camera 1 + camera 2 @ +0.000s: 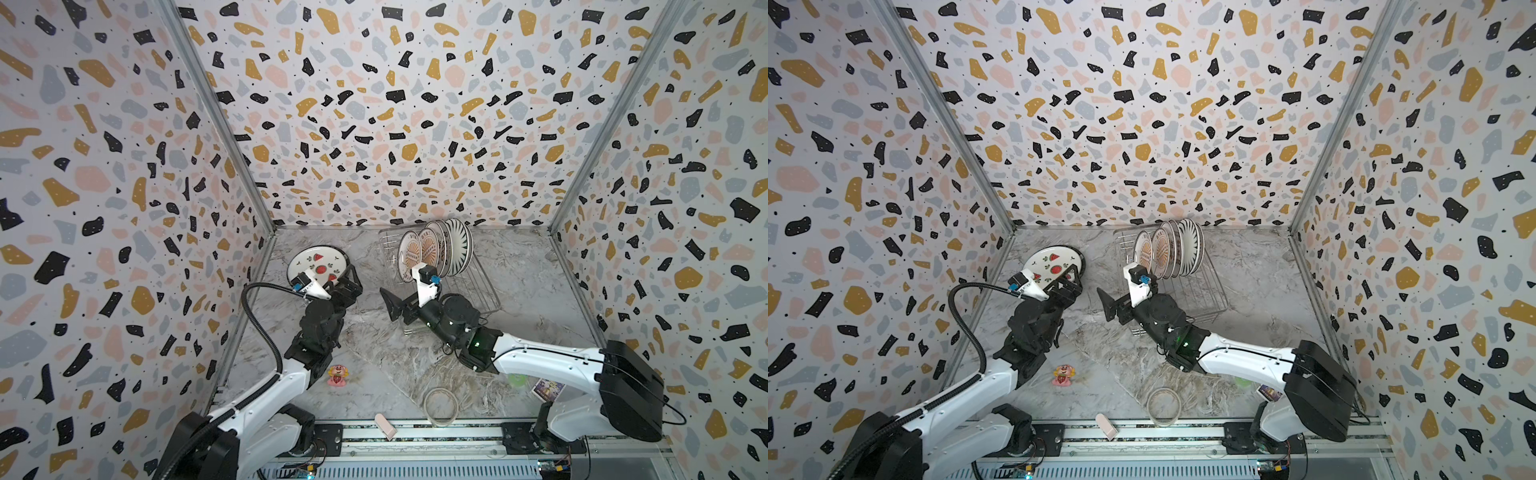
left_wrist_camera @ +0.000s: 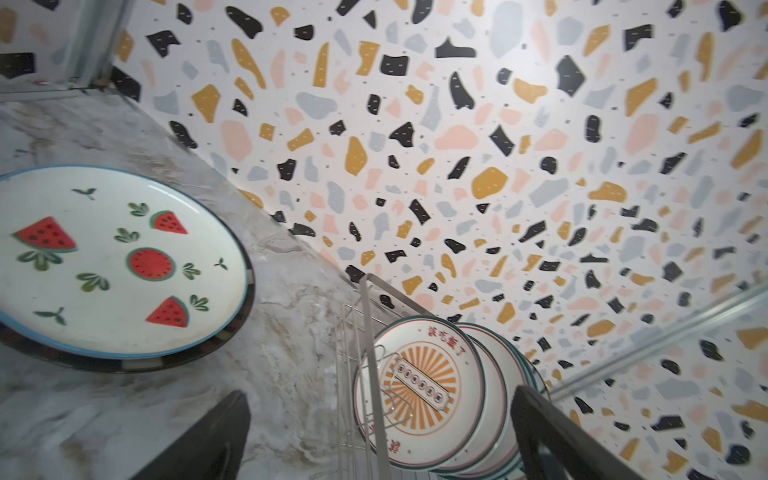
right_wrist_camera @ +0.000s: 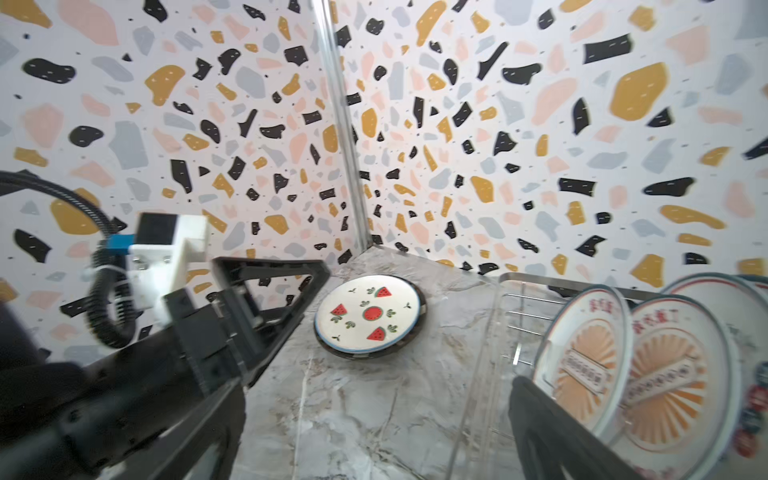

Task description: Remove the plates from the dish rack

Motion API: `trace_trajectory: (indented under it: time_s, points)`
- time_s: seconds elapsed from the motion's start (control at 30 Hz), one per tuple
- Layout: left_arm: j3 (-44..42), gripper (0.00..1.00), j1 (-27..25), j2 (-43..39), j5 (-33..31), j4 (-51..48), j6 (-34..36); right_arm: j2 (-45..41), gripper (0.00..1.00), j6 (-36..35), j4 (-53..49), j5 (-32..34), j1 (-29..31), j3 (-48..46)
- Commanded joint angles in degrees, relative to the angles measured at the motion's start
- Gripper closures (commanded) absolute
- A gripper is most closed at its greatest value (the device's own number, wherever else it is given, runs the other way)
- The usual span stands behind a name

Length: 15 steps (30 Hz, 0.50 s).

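Note:
The dish rack stands at the back of the table, a silver wire basket. Several plates stand upright in it: orange sunburst ones in front and a black-striped one behind. A watermelon plate lies flat at the back left on a dark-rimmed plate. My left gripper hovers open beside that stack, holding nothing. My right gripper is open and empty at the rack's near left corner.
A pink toy figure sits near the left arm. A translucent tape ring, a pink block and a printed card lie by the front edge. Patterned walls close in on three sides.

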Motion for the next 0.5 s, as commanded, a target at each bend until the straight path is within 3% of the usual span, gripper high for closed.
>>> trace_trajectory:
  time_s: [0.0, 0.07, 0.13, 0.3, 0.4, 0.47]
  points:
    - [-1.78, 0.00, -2.43, -2.50, 3.90, 5.92, 8.40, -5.04, 0.01, -2.96, -7.58, 5.93, -0.74, 1.43]
    - [-0.93, 0.00, -3.48, -3.31, 6.38, 4.20, 9.44, -7.53, 0.01, -3.75, -11.16, 6.93, -1.95, 1.74]
    - [-2.41, 0.00, -5.31, -3.45, 11.15, 9.27, 10.87, -9.68, 0.01, -3.73, -13.40, 5.69, -4.05, 1.31]
    - [-2.12, 0.00, -11.49, -0.72, 19.60, 16.52, 12.86, -12.60, 0.01, -2.20, -18.61, -3.69, -12.27, 1.59]
    - [1.03, 0.00, -18.31, -0.19, 13.10, 12.87, 18.03, -11.61, 0.01, 0.25, -21.28, -10.13, -18.98, 3.66]
    - [3.85, 0.00, -20.87, 0.71, 8.50, 11.01, 19.96, -9.33, 0.01, 2.40, -26.07, -10.90, -22.64, 7.59]
